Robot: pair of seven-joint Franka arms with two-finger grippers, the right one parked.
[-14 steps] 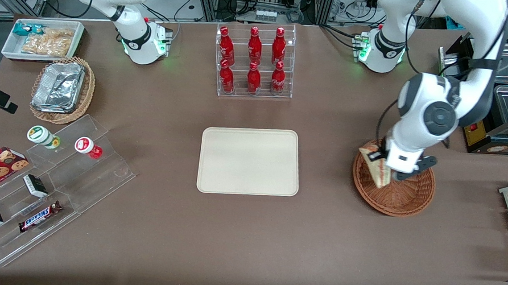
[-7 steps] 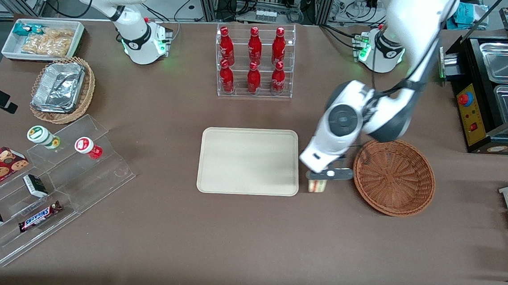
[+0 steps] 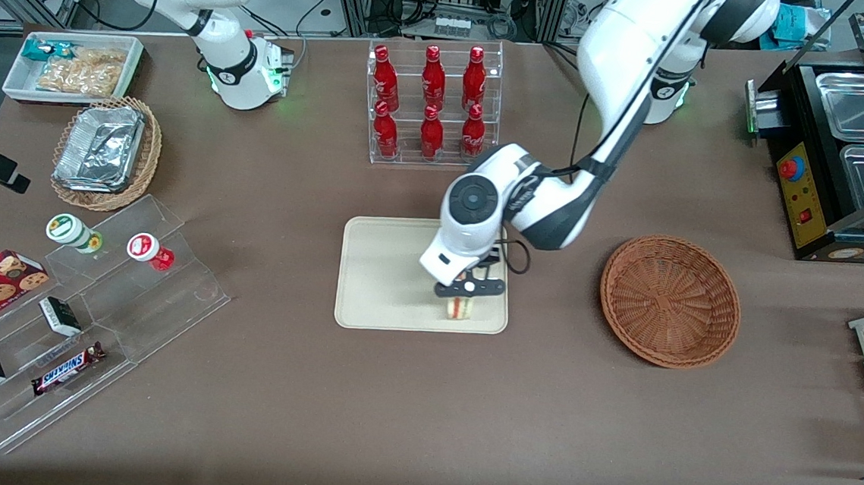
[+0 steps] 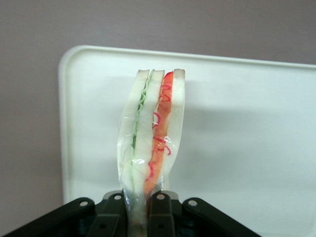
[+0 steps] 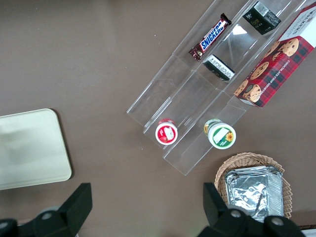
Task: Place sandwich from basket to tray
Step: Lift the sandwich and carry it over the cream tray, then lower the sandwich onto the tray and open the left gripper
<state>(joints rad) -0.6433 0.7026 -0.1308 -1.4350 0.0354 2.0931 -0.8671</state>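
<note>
My left gripper (image 3: 466, 294) hangs over the cream-beige tray (image 3: 392, 270), above the tray's corner nearest the front camera on the basket's side. It is shut on the sandwich (image 3: 459, 307), a wrapped wedge of white bread with green and red filling. In the left wrist view the sandwich (image 4: 150, 136) sticks out from between the black fingers (image 4: 163, 212) of the gripper (image 4: 139, 212), with the tray (image 4: 256, 138) under it. Whether the sandwich touches the tray I cannot tell. The reddish-brown wicker basket (image 3: 670, 301) stands empty beside the tray, toward the working arm's end of the table.
A clear rack of red bottles (image 3: 432, 105) stands farther from the front camera than the tray. Toward the parked arm's end lie a clear stepped display (image 3: 84, 317) with snacks, a tan basket with foil containers (image 3: 106, 151) and a white snack bin (image 3: 72, 65).
The gripper has carried the sandwich out of the basket, over the bare table between basket and tray, to above the tray's near corner. The basket is now empty.
</note>
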